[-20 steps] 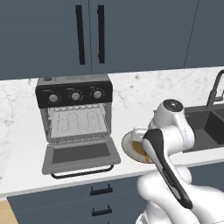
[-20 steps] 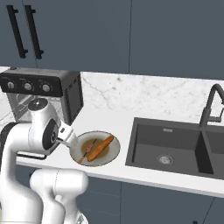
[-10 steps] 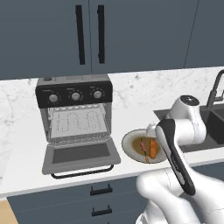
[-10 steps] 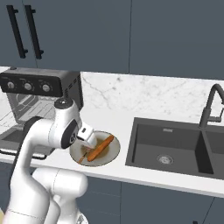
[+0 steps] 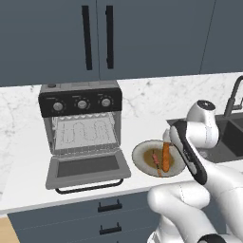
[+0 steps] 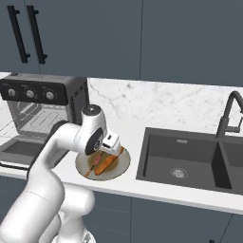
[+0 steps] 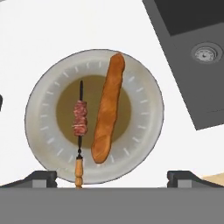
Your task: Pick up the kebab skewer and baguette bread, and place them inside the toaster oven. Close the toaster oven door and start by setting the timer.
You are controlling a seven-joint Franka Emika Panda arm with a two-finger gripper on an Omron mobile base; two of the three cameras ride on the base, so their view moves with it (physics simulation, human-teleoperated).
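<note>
The hand [image 7: 112, 177] hangs above a round plate [image 7: 39, 96] on the white marble table [image 5: 19, 161], its two dark fingertips [image 7: 41, 177] set wide apart at the bottom corners of the hand view. Nothing lies between them and they touch nothing; the hand is empty.

On the plate, the kebab skewer [image 7: 79, 121] and the baguette bread [image 7: 107, 109] lie side by side, close but apart. The skewer's reddish meat sits mid-stick, and its pale wooden handle reaches over the plate's rim toward the fingertips. The baguette is the thicker orange-brown loaf beside it, slightly slanted.

The hand view gives this clear look down on the food, plus a corner of the dark sink [image 7: 192, 57] with its drain. In the left base view the arm's forearm crosses just right of the plate [image 5: 142, 159], and the baguette [image 5: 165, 157] and skewer [image 5: 155, 158] show small. That view alone shows the toaster oven [image 5: 80, 118] front on: three silver knobs, the wire rack inside, and the toaster oven door [image 5: 88, 168] dropped open and lying flat, well left of the plate. In the right base view the wrist covers part of the plate [image 6: 121, 166], and the faucet [image 6: 228, 111] stands at the far right.
</note>
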